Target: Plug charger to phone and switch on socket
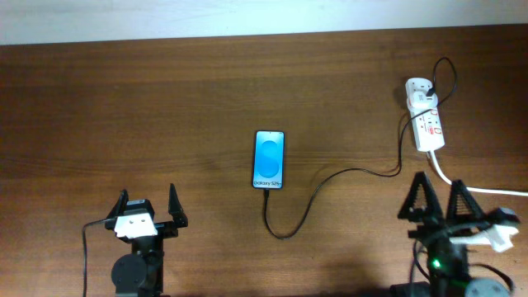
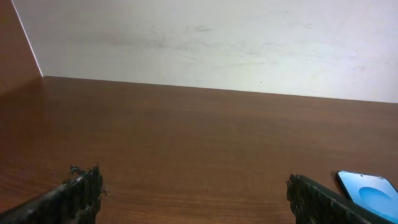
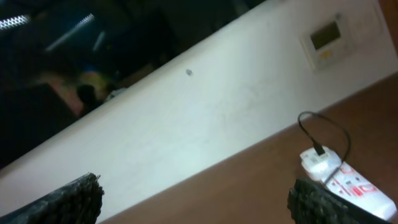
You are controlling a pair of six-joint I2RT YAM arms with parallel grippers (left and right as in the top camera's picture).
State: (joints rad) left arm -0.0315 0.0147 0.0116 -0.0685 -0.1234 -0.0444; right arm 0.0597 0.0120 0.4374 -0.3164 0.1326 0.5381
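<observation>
The phone (image 1: 269,159) lies flat near the middle of the brown desk (image 1: 165,99), screen up and lit pale blue with a deeper blue oval. Small dark text near its lower end seems to read "Galaxy S2", and the last character is too small to tell. The charger cable (image 1: 330,177), thin and black, meets the phone's near short edge. From there it loops towards the robot and runs right across the desk to the power strip (image 1: 428,120) at the far right. Whether its tip is fully seated in the phone cannot be told.

The power strip is white with small red markings. It has a white plug (image 1: 419,89) at its far end and a thick white cord (image 1: 462,186) leaving its near end. Its printing and the position of its switches cannot be read.

The left hand (image 1: 148,198) hovers near the front edge, left of the phone, with its fingers spread and nothing between them. The right hand (image 1: 440,186) sits near the front right, in line with the power strip but apart from it, and is likewise spread and empty.

In the right wrist view a small panel (image 3: 326,37) with a greenish display is fixed on the white wall (image 3: 217,118).
</observation>
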